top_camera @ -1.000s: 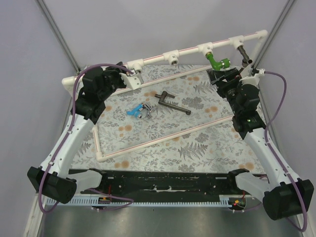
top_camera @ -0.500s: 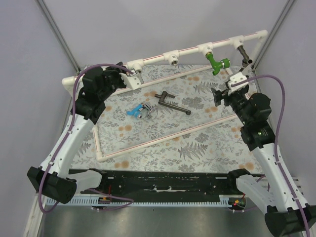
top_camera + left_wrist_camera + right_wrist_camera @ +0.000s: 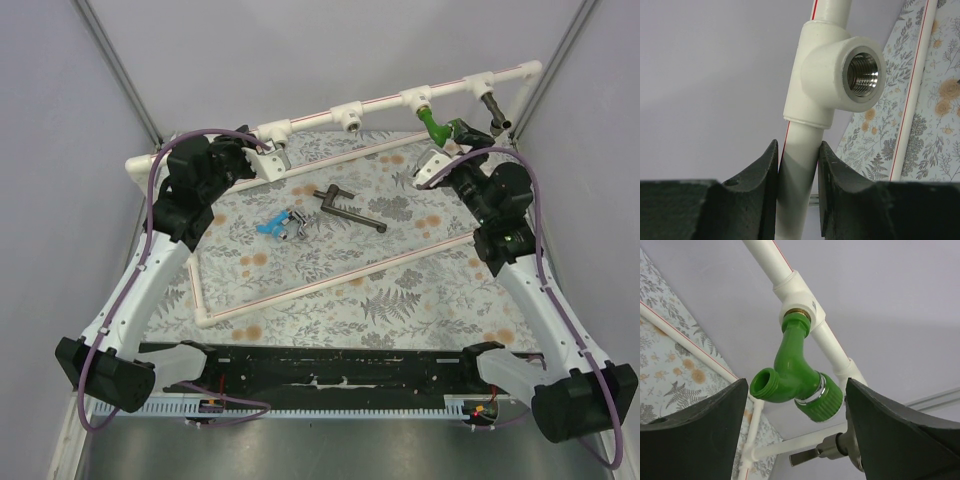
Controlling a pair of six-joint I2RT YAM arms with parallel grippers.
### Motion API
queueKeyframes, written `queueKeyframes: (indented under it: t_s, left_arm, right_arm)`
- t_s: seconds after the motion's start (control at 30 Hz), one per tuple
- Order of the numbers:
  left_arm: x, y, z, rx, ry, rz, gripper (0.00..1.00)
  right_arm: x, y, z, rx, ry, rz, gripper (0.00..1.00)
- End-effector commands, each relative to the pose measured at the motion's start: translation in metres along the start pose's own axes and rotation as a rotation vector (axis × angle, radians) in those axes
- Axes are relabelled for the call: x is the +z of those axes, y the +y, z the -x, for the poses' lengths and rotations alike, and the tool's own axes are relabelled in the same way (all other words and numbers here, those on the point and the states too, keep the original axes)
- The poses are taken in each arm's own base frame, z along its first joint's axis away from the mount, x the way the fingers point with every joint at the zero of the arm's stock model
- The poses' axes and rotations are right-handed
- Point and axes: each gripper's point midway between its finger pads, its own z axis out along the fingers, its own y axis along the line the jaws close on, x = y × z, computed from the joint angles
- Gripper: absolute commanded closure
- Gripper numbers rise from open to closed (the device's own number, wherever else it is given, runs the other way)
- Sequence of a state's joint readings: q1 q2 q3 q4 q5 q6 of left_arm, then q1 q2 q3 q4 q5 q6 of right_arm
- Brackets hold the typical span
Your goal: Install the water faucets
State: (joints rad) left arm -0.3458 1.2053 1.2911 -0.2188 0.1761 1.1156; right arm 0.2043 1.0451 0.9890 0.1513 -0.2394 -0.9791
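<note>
The bright green plastic faucet (image 3: 792, 377) hangs screwed into a fitting (image 3: 799, 302). Light blue and shiny silver faucet (image 3: 296, 224) and dark grey lever faucet (image 3: 350, 210) lie on the surface (image 3: 400, 290).

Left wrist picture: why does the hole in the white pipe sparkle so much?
Left wrist view: the metal thread inside the tee fitting reflects the light in bright glints, while the left hand gripping the white pipe looks dark. Right wrist view: the silver ring on the green faucet glints too.
</note>
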Motion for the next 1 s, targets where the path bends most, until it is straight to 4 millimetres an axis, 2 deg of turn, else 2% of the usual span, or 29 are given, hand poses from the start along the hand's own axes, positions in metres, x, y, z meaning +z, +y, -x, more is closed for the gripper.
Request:
queueKeyframes:
  t_s: [0.0,0.2,0.43,0.5,0.6,0.7,0.8,0.9,0.97]
  left_arm:
    - [0.008,-0.023,0.014,-0.173,-0.057,-0.069,0.98]
    - [0.011,-0.025,0.014,-0.175,-0.055,-0.077,0.98]
    - [0.013,-0.025,0.013,-0.177,-0.055,-0.08,0.98]
    - [0.014,-0.025,0.014,-0.178,-0.057,-0.08,0.98]
    - [0.014,-0.024,0.014,-0.177,-0.057,-0.074,0.98]
    - [0.015,-0.025,0.013,-0.176,-0.056,-0.076,0.98]
    - [0.015,-0.024,0.014,-0.177,-0.059,-0.074,0.98]
    - [0.015,-0.025,0.015,-0.177,-0.063,-0.076,0.98]
    - [0.014,-0.025,0.015,-0.178,-0.064,-0.075,0.98]
  right_arm:
    - [0.011,-0.034,0.02,-0.119,-0.076,-0.087,0.14]
    - [0.029,-0.022,0.011,-0.122,-0.074,-0.054,0.2]
    - [0.041,-0.014,0.002,-0.064,-0.076,-0.059,0.33]
    - [0.044,-0.011,-0.001,-0.018,-0.072,-0.06,0.39]
    - [0.047,-0.003,-0.005,0.058,-0.065,-0.046,0.55]
    - [0.048,0.004,-0.006,0.193,-0.075,-0.059,0.82]
    - [0.049,0.008,-0.009,0.397,-0.068,-0.085,1.0]
    - [0.051,0.014,-0.012,0.665,-0.045,-0.111,1.0]
    - [0.051,0.013,-0.011,0.904,-0.041,-0.165,1.0]
